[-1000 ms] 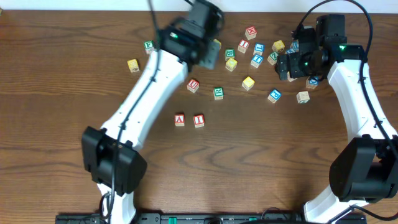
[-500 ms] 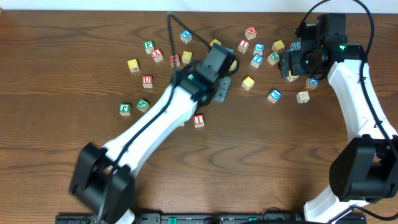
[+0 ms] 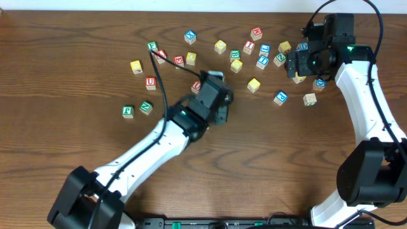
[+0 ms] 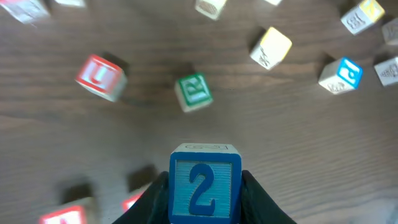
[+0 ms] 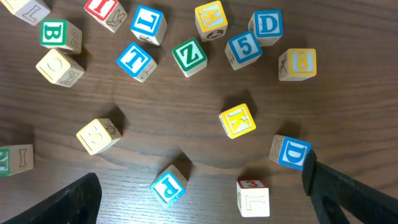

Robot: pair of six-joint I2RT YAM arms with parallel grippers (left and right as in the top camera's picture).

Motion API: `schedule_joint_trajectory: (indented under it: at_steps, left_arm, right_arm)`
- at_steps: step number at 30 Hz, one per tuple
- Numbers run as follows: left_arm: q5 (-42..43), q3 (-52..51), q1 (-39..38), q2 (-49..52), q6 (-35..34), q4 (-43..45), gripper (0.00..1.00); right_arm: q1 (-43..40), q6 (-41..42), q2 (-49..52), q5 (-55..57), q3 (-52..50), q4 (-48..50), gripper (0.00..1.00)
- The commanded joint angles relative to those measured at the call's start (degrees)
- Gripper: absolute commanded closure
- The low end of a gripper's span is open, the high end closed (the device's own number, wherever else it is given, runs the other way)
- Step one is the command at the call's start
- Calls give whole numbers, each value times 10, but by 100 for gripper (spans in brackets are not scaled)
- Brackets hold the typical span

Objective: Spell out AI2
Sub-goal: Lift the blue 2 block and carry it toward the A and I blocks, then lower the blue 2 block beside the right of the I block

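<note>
On the wooden table (image 3: 63, 95), the left gripper (image 4: 205, 198) is clamped on the blue 2 block (image 4: 205, 185), near the green R block (image 4: 193, 92). The right gripper (image 5: 200, 175) is spread wide and empty, well apart from it. Two blurred red-lettered blocks (image 4: 62, 215) are seen lower left of it, letters unreadable

Robot lab — twin arms (image 3: 146, 143), wood table (image 3: 63, 83)

Red U block (image 4: 101, 76) near green block (image 4: 193, 91), possibly R; wood table (image 3: 51, 140) beneath.
</note>
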Motion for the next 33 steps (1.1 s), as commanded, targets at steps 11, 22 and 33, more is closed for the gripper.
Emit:
schedule_joint_trajectory:
  at_steps: [11,22,33]
  left_arm:
    - [-24,-24,-19,24,-66,19,92]
    - [-23,-24,-35,122,-87,51,93]
    - [-64,-24,-37,123,-98,39,92]
  right_arm:
    - [-2,6,-9,4,12,0,1]
    - [-2,6,-9,4,12,-3,1]
    - [-2,6,-9,4,12,-4,1]
